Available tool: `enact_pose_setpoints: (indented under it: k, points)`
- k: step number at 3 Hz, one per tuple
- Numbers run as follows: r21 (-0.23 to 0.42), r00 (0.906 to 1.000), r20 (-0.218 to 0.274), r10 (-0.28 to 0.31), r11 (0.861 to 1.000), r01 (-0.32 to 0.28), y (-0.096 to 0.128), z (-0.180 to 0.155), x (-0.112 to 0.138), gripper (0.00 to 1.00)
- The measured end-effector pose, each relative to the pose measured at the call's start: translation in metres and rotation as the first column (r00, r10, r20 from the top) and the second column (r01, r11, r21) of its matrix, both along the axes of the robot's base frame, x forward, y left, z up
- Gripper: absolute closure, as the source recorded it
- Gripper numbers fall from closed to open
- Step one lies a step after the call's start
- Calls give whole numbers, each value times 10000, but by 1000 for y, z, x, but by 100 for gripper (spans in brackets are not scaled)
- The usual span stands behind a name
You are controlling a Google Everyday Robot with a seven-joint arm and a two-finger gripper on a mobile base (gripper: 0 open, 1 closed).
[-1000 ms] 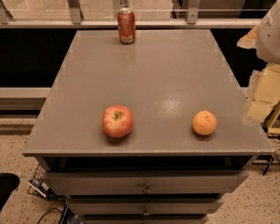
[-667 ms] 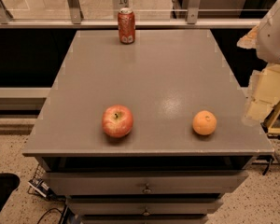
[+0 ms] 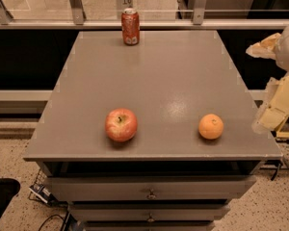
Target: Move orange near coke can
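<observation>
The orange (image 3: 211, 126) lies on the grey table top (image 3: 159, 71), near the front right edge. The red coke can (image 3: 130, 27) stands upright at the far edge, left of the middle, well apart from the orange. My arm and gripper (image 3: 278, 107) show as cream-coloured parts at the right edge of the view, beside the table's right side and to the right of the orange. The gripper touches nothing on the table.
A red-yellow apple (image 3: 121, 124) lies near the front edge, left of the orange. Drawers (image 3: 149, 191) sit under the table top. A metal railing (image 3: 77, 4) runs behind the table. Speckled floor lies around it.
</observation>
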State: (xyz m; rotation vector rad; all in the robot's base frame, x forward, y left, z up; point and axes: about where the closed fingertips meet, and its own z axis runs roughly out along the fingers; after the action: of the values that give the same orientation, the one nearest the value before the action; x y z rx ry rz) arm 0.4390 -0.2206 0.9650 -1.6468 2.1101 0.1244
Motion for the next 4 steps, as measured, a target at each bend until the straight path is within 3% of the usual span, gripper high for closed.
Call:
enact_pose_setpoints:
  k: [1, 2, 4]
  points:
    - [1596, 9987, 348, 382, 9862, -433, 5, -15, -1, 0]
    - [2970, 9917, 1117, 641, 9502, -948, 17, -24, -2, 0]
    - [4531, 9748, 2074, 823, 8750, -1703, 40, -50, 3, 0]
